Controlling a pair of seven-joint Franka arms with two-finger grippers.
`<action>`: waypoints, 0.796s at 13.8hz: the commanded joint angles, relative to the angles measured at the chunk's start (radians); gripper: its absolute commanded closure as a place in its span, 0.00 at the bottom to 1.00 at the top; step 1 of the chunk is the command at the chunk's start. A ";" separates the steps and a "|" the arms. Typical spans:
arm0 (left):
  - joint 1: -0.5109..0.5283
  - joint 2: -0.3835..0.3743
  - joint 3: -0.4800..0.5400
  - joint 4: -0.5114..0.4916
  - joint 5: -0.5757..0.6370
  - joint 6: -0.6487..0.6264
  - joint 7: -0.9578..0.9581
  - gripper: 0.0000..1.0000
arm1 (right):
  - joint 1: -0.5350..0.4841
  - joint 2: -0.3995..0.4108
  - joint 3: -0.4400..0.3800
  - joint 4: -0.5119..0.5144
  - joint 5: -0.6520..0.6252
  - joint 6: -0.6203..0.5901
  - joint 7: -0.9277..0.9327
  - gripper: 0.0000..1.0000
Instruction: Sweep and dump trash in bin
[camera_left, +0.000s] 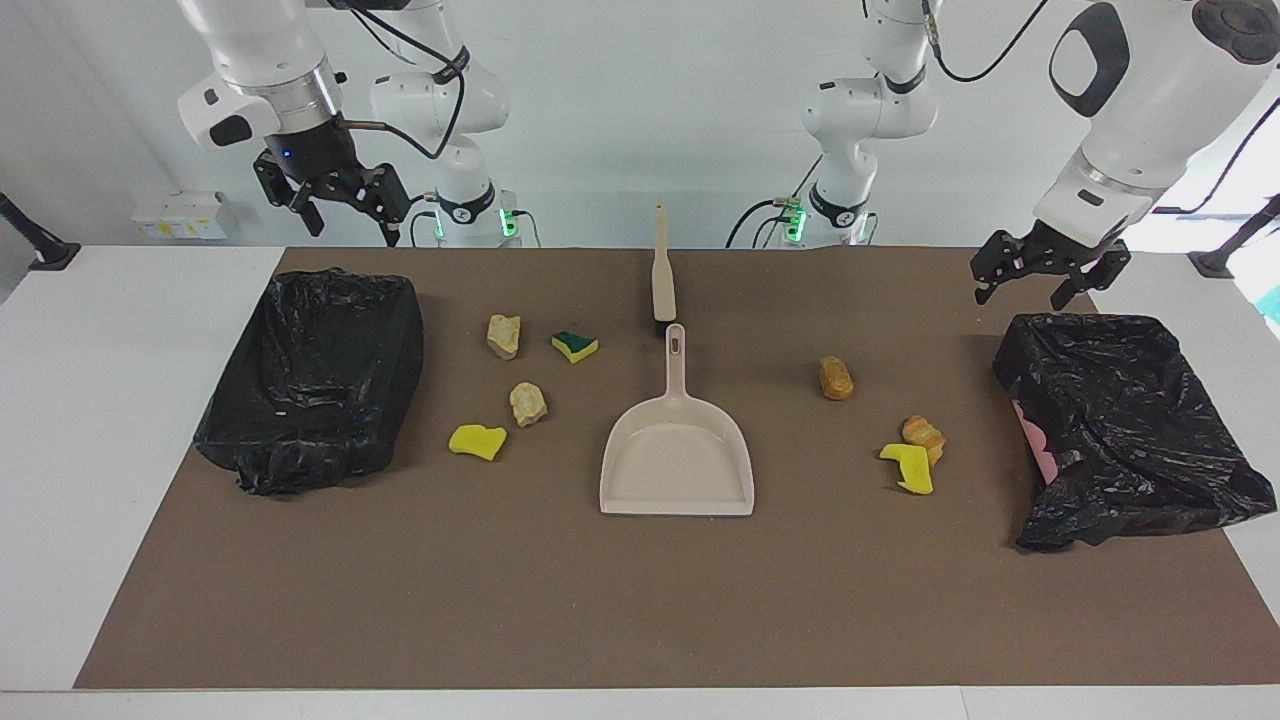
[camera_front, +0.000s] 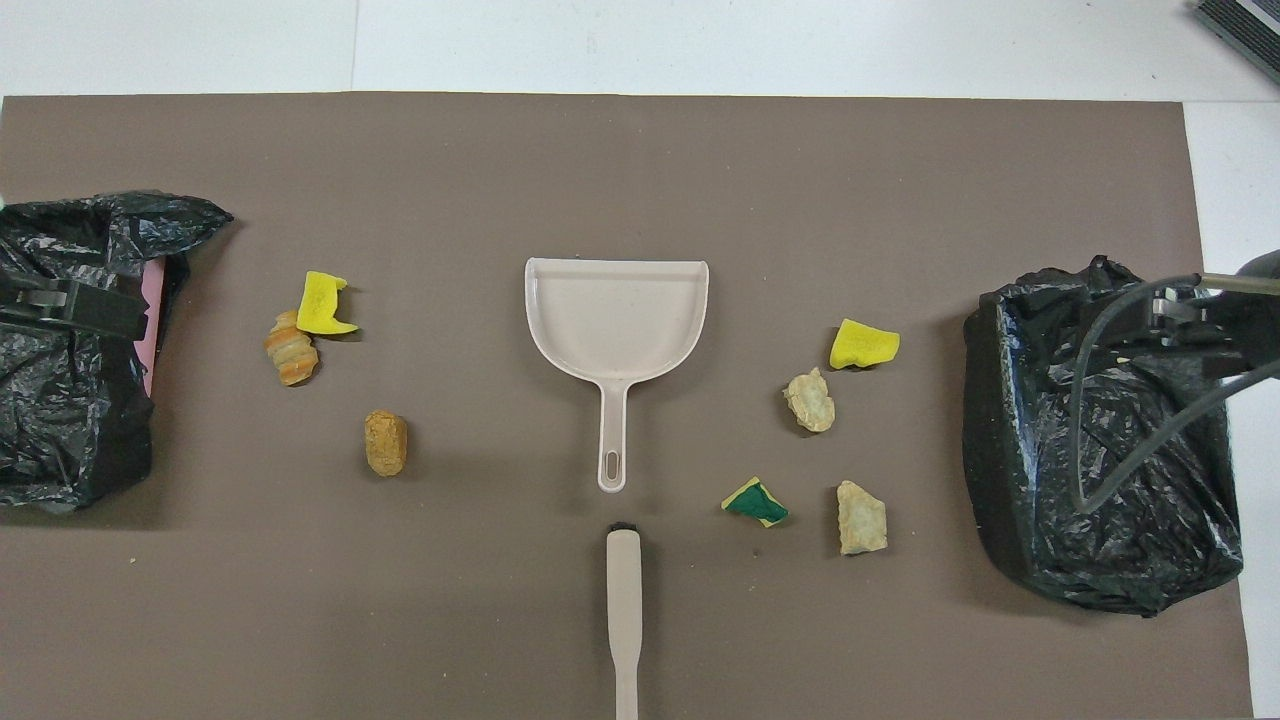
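While both arms hang raised at their own ends, nothing on the worktop (camera_left: 640, 600) has been swept. The right gripper (camera_left: 335, 205) hovers over the robot-side edge of one black-lined bin (camera_left: 315, 375), jaws apart and empty; the left gripper (camera_left: 1045, 270) hovers likewise over the other black-lined bin (camera_left: 1130, 430), jaws apart and empty.

Taking the dustpan (camera_left: 677, 455) as clock centre in the facing view, with twelve toward the robots: the brush (camera_left: 663, 280) lies at twelve, in line with and just short of the pan's handle. Trash toward the right arm's end sits between nine and eleven: two tan lumps (camera_left: 504, 335) (camera_left: 527, 403), a green-and-yellow sponge (camera_left: 575, 346) and a yellow sponge piece (camera_left: 477, 441). Toward the left arm's end, between one and three: a brown lump (camera_left: 836, 378), then a striped lump (camera_left: 923, 433) touching another yellow piece (camera_left: 908, 468).

Judgement: the scraps look light and soft, likely to tumble or skid ahead of bristles, so they want short strokes. The pan and the brush look rigid; each is best taken by its handle.

Neither bin shows any trash inside; a pink patch shows at the liner of the bin at the left arm's end.
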 joint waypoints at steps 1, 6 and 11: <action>0.000 -0.025 0.006 0.010 0.006 -0.022 0.001 0.00 | -0.003 -0.011 -0.009 -0.010 0.037 -0.012 0.005 0.00; 0.000 -0.028 0.006 0.010 0.006 -0.016 0.009 0.00 | -0.008 -0.011 -0.009 -0.006 0.037 -0.010 0.005 0.00; -0.006 -0.034 0.006 -0.001 0.009 -0.025 0.003 0.00 | -0.022 -0.011 -0.011 -0.008 0.035 -0.010 0.003 0.00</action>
